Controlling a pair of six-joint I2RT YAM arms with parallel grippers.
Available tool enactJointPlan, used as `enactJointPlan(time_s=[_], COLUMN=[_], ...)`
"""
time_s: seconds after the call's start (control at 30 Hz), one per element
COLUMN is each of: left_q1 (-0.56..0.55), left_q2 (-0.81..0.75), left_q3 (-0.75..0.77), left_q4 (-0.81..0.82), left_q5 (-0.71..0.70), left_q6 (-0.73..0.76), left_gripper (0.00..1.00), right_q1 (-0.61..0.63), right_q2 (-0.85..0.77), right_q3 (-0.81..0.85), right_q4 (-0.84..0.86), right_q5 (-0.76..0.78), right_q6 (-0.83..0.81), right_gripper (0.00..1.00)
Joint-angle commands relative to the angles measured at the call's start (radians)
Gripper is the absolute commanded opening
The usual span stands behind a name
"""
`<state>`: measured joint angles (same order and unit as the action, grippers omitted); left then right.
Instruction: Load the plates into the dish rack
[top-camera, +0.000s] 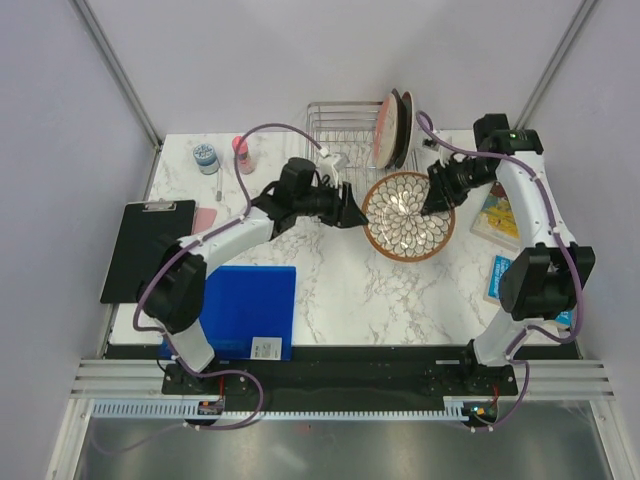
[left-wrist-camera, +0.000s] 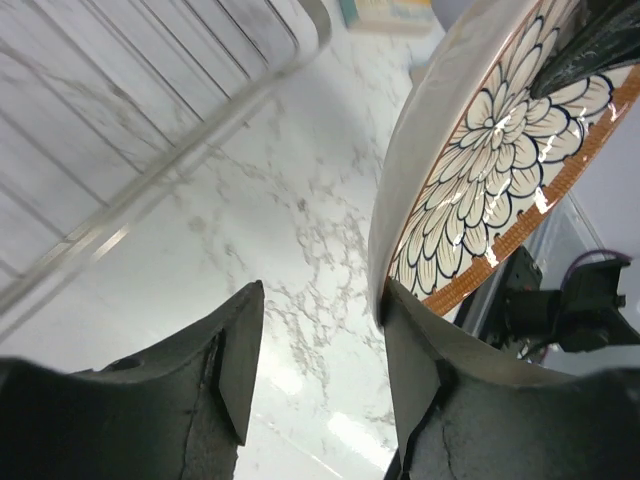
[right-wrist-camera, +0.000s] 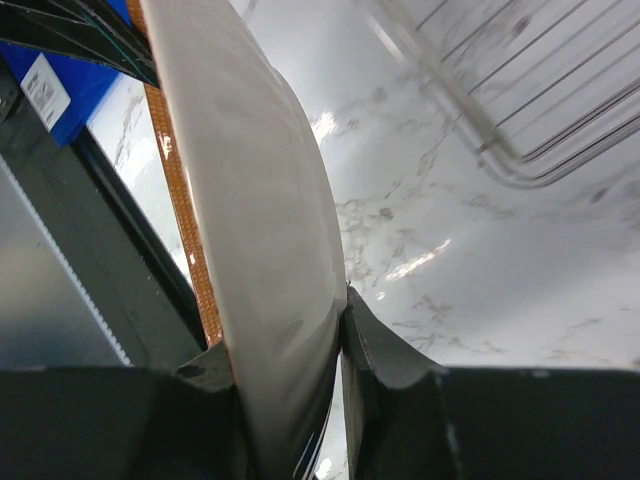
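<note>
One white round plate with a brown petal pattern (top-camera: 408, 215) is held right of centre above the marble table (top-camera: 330, 300), below the rectangular silver wire dish rack (top-camera: 335, 118) at the upper middle. Its patterned face points up at the overhead camera; being round, it has no long axis. In the rack, a red-orange plate (top-camera: 393, 130) stands on edge with at least one more beside it; the exact count is unclear. Of the two grippers, the right gripper (top-camera: 434, 203) clamps the petal plate's right rim. The left gripper (top-camera: 357, 213) has its fingers spread, one touching the left rim.
</note>
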<state>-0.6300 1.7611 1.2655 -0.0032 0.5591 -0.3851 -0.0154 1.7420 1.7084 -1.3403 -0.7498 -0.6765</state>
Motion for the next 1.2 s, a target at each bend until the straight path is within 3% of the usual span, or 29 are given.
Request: enactJointPlan(time_s=[0.0,0.1,0.17,0.27,0.37,0.5,0.67,0.8,1.03,1.17], left_q1=[0.125,0.232,0.289,0.322,0.322,0.328,0.348,0.358,0.378,0.397], left_q2=[-0.161,-0.247,-0.284,-0.339,-0.382,-0.417,-0.463,-0.499,-0.569,-0.591], left_q3=[-0.054,-0.113,-0.149,-0.181,-0.199,-0.219,-0.264,-0.304,-0.382,-0.406], left_q4=[-0.090,-0.115,-0.121,-0.129,-0.127,-0.121,-0.104,-0.080,-0.057,-0.050], left_q5=[-0.165,-0.202,-0.212,-0.212,-0.191,-0.180,-0.176,-0.168,-0.159,-0.154], left_q6=[0.120,0.153,0.176,0.192,0.184,0.181,0.163,0.129,0.089,0.075], left_gripper=[0.58,0.58,0.57,0.57,0.57,0.57,0.57,0.56,0.56,0.56], right_q1=[0.034,0.081,0.139,0.273,0.399,0.495,0.594,0.603,0.608,0.601], right_q2=[-0.142,-0.238,-0.309,-0.386,-0.351,-0.201,-0.053,0.056,0.188,0.296], right_q3=[0.180,0.124,0.036,-0.110,-0.144,-0.054,0.025,0.115,0.192,0.295], right_q4=[0.146,0.410,0.718,1.034,1.215,1.325,1.471,1.500,1.687,1.650], right_q5=[-0.083,0.040,0.166,0.526,0.837,1.055,1.367,1.490,1.618,1.664], right_q6=[0.224,0.424,0.575,0.656,0.675,0.695,0.595,0.592,0.436,0.408], right_gripper=[0.00,0.00,0.00,0.00,0.00,0.00,0.00,0.00,0.00,0.00])
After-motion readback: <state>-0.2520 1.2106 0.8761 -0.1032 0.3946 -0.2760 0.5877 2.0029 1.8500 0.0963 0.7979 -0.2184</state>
